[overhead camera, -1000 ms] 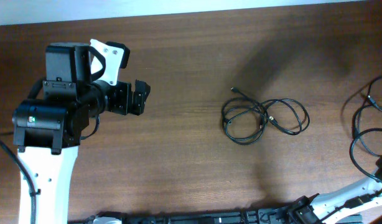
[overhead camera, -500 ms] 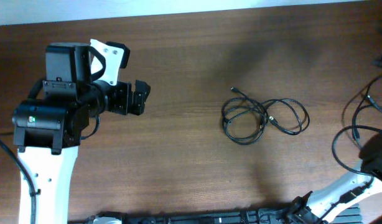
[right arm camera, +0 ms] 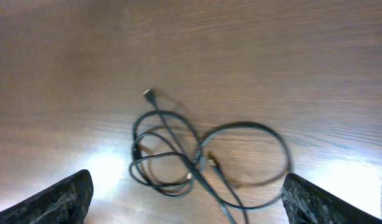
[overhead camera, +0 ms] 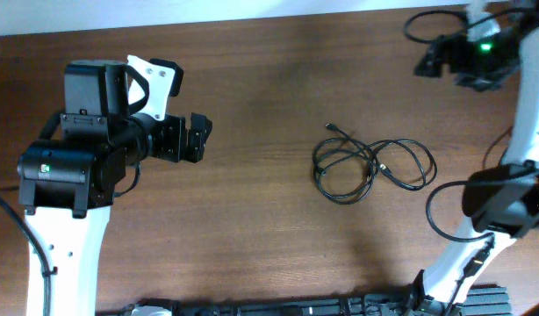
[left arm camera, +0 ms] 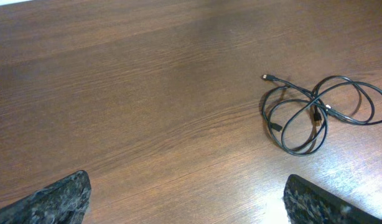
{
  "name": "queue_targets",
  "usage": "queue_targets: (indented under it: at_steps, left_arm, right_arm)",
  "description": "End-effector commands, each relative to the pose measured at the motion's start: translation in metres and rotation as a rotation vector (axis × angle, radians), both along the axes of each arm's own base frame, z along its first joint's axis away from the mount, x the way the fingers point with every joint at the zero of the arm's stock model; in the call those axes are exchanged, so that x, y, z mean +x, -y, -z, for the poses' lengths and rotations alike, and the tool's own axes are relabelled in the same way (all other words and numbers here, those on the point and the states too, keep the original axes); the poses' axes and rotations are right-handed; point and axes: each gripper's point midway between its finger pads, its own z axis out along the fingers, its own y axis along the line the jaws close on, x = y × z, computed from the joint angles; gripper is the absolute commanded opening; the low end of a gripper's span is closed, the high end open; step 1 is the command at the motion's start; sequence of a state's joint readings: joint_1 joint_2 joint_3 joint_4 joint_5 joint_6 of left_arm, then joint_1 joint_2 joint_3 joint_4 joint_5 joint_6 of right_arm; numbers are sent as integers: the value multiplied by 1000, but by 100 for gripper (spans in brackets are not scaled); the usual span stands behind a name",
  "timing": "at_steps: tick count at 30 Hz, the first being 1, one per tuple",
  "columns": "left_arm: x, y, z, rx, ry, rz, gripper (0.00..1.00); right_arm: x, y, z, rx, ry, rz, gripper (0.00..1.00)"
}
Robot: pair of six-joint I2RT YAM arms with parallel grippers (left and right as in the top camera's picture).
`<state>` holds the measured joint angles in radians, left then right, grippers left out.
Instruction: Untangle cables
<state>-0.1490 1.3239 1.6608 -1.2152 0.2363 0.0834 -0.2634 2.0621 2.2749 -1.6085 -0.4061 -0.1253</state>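
Black cables (overhead camera: 372,168) are lying in one looped tangle on the wooden table (overhead camera: 252,228), nearer its right edge than its left, with one cable already lying apart to the right, while the left gripper (overhead camera: 199,138) and right gripper (overhead camera: 427,61) are both hanging spread wide, gripping nothing.

Right wrist view blurred; bright glare patches on the wooden table (right arm camera: 253,56).

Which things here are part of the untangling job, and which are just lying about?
Job: cables, one apart, the rest one tangled bundle; left gripper and right gripper, both open, clear of it.
Not job: table; the right arm's own thick wires.
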Motion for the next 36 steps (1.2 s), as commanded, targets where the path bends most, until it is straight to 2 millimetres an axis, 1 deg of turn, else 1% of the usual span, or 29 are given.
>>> queue_targets:
  at_steps: [1,3,6,9,10,11,13,17,21,24,25,27,33,36]
  left_arm:
    - [-1,1,-4,-3,13,13,99]
    - [-1,1,-4,-3,13,13,99]
    - [-1,1,-4,-3,13,13,99]
    - [-1,1,-4,-3,13,13,99]
    - [-1,1,-4,-3,13,13,99]
    - [-1,1,-4,-3,13,13,99]
    - [-1,1,-4,-3,13,13,99]
    - [-1,1,-4,-3,13,13,99]
    - [-1,1,-4,-2,13,13,99]
    - [-1,1,-4,-3,13,13,99]
    - [-1,1,-4,-3,13,13,99]
    - [-1,1,-4,-3,13,13,99]
    - [-1,1,-4,-3,13,13,99]
    - [-1,1,-4,-2,13,13,99]
  right_arm:
    - [8,-37,25,23,-95,-4,96]
    - [7,-45,40,-12,-168,55,96]
    - [3,-51,62,-103,-255,143,96]
    - [-2,-66,81,-179,-306,186,96]
    - [-5,-74,93,-230,-325,204,96]
    - [-7,-77,99,-255,-332,215,96]
    - [-12,-87,119,-319,-351,245,96]
    - [-23,-109,152,-336,-385,259,96]
    - [-35,-124,174,-353,-407,227,94]
    - [-42,-128,177,-363,-423,212,88]
    - [-43,-128,177,-363,-430,236,87]
    - [-45,-128,177,-361,-443,275,87]
    - [-40,-125,177,-380,-420,285,87]
    - [-46,-123,176,-385,-447,320,87]
